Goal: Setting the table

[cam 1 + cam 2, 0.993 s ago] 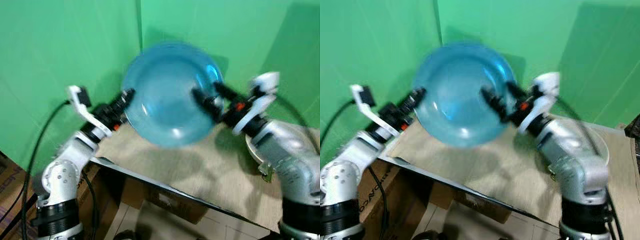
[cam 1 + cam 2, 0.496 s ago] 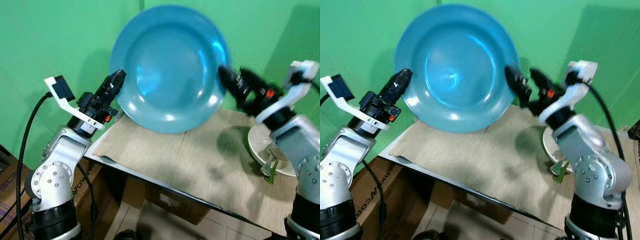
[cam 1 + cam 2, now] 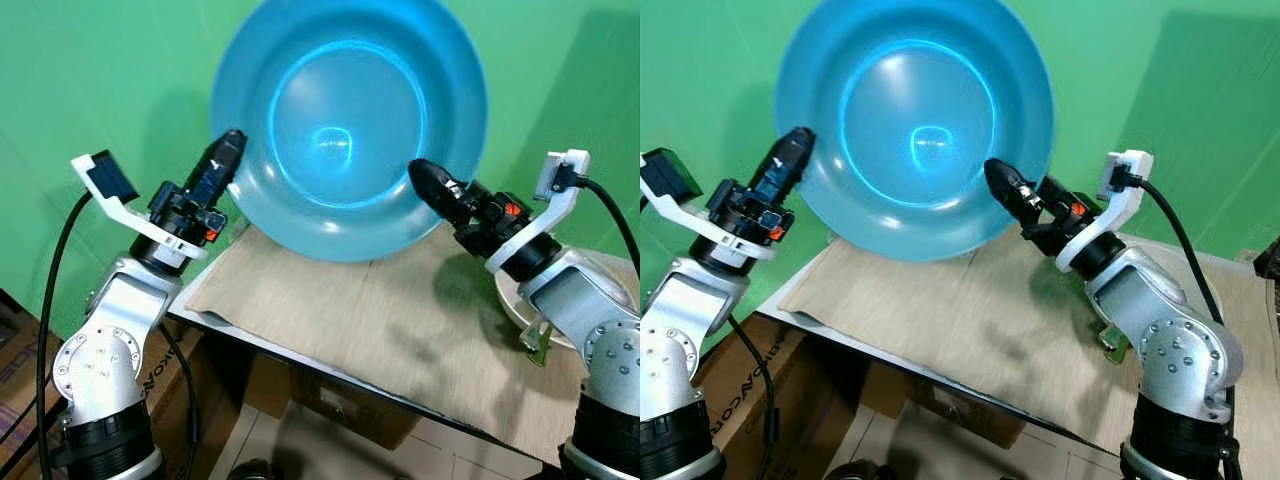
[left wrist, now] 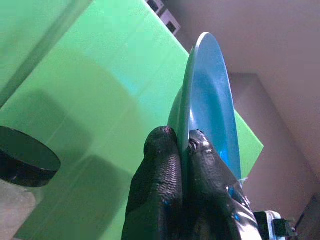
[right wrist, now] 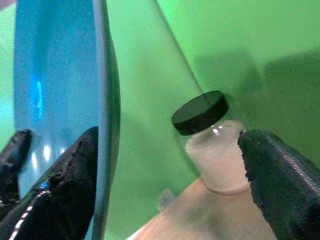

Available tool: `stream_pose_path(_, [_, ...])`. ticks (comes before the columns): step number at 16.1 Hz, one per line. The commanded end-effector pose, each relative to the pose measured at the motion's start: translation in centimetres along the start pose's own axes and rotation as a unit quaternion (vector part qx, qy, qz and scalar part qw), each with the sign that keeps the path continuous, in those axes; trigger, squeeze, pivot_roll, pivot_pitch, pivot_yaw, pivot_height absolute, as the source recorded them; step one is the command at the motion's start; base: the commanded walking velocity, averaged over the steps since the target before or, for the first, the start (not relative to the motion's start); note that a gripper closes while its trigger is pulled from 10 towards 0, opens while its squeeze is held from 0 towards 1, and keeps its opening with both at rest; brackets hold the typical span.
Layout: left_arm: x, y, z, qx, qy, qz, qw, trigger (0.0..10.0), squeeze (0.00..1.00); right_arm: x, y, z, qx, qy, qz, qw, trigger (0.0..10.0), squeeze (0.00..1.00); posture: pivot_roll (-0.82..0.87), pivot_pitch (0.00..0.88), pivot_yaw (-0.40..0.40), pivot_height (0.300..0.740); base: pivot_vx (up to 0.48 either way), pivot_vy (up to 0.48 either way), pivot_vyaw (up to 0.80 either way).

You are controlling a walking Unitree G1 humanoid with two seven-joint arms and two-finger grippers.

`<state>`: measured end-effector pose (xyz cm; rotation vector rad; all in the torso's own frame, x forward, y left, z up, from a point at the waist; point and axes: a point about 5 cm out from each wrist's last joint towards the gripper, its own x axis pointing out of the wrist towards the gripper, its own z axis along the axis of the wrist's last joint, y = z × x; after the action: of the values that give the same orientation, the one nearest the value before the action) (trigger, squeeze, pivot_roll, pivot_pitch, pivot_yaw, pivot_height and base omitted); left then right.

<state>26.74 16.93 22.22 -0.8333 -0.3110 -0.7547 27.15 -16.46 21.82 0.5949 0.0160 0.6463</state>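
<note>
My left gripper (image 4: 182, 150) has its two black fingers pinched tight on the rim of the blue plate (image 3: 345, 125), one finger on each face, as the left wrist view shows edge-on. My right gripper (image 5: 170, 165) is spread wide: one finger (image 5: 70, 180) lies close against the plate's near face, though I cannot tell whether it touches, and the other (image 5: 280, 180) stands well apart from it, so that side has hold of nothing. In the head views the plate is up in the air, tilted nearly upright with its hollow side toward me, above the far edge of the table (image 3: 400, 320). A jar (image 5: 215, 150) with a black lid stands on the table against the green wall (image 3: 90, 80). A white dish (image 3: 515, 305) sits on the table behind my right arm
</note>
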Motion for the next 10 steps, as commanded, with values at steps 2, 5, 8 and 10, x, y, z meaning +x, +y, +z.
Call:
stream_pose_path(2, [-0.1, -0.3, 0.1, -0.006, -0.008, -0.004, 1.0, 0.0, 0.0, 0.2, 0.5, 0.3, 0.022, -0.008, 0.019, 1.0, 0.0, 0.0, -0.07, 0.0, 0.022, 0.74, 0.0, 0.0, 0.0])
stream_pose_path(5, [-0.3, -0.3, 0.0, -0.015, -0.002, -0.001, 1.0, 0.0, 0.0, 0.3, 1.0, 0.3, 0.037, -0.01, 0.026, 0.999, 0.0, 0.0, -0.08, 0.0, 0.038, 0.74, 0.0, 0.0, 0.0])
stream_pose_path(8, [-0.3, -0.2, -0.2, -0.019, 0.005, 0.003, 1.0, 0.0, 0.0, 0.0, 1.3, 0.1, 0.043, -0.009, 0.025, 0.999, 0.0, 0.0, -0.09, 0.0, 0.049, 0.74, 0.0, 0.0, 0.0])
stream_pose_path(10, [-0.3, -0.2, -0.1, -0.02, 0.005, 0.002, 1.0, 0.0, 0.0, -0.1, 1.4, 0.0, 0.046, -0.007, 0.024, 0.999, 0.0, 0.0, -0.09, 0.0, 0.054, 0.74, 0.0, 0.0, 0.0])
